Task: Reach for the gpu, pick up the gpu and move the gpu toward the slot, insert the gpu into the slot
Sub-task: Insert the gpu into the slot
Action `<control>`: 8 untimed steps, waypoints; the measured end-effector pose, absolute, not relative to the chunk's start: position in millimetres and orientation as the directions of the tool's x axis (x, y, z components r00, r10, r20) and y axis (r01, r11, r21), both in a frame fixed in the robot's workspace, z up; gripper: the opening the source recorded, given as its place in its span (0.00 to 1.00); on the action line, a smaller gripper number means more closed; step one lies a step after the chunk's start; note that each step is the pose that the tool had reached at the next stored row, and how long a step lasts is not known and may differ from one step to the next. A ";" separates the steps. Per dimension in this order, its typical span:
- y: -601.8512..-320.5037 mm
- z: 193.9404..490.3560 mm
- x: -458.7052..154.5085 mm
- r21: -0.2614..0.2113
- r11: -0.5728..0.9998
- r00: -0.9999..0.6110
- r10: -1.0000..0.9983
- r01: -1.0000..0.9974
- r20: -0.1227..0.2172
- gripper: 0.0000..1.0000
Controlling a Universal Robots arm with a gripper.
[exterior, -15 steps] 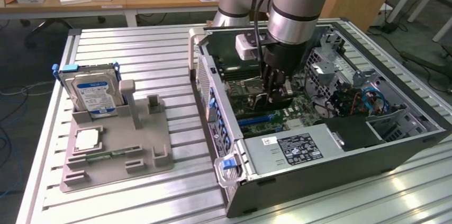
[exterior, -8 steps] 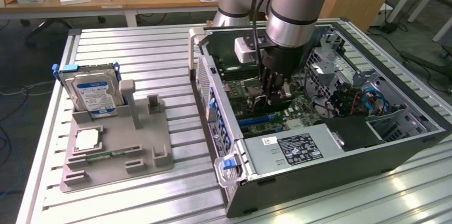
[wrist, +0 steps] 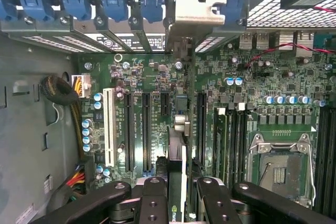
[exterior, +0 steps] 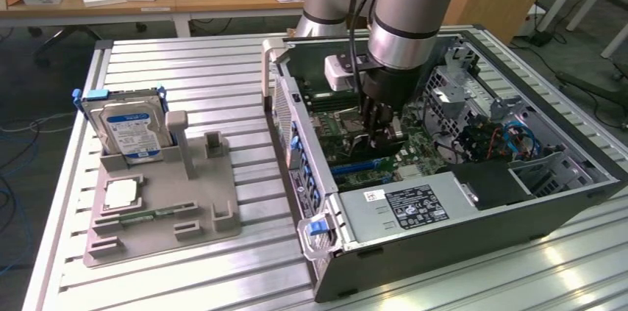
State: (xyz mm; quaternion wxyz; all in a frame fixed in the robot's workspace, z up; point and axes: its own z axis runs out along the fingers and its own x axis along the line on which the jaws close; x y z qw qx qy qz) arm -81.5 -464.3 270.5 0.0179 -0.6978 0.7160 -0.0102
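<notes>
The pincer (wrist: 176, 203) is being seen pinching the gpu (wrist: 177, 171), with one black finger (wrist: 152, 203) on each side of the card. In the wrist view the card is being presented edge-on: a thin green board edge with a dark cooler body beside it, a silver metal end (wrist: 181, 121) toward the rear bracket openings, and a small logo near the fingers. The card is being held upright above the green motherboard (wrist: 262, 77), at the lower centre of the frame, in line with a gap between the long dark connector strips. The slot (wrist: 180, 103) is being read as the narrow strip lying directly beyond the card's end; whether the card edge is touching it cannot be told.

In the exterior view, the arm (exterior: 412, 17) is being held down inside the open computer case (exterior: 549, 208) at centre right of the frame, and the pincer (exterior: 378, 123) is being seen low over the board. At the left of the frame, a grey holder tray (exterior: 157, 215) is resting on the ribbed metal surface (exterior: 196, 61), with a silver-blue hard drive (exterior: 128, 127) standing upright in it.
</notes>
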 end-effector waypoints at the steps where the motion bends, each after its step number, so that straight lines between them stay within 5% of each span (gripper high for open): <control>1: -464.3 270.5 -81.5 -0.040 0.026 -0.026 -1.000 -0.999 -0.011 0.26; 8: -464.3 272.9 -81.4 -0.043 0.026 -0.026 -1.000 -0.999 -0.012 0.26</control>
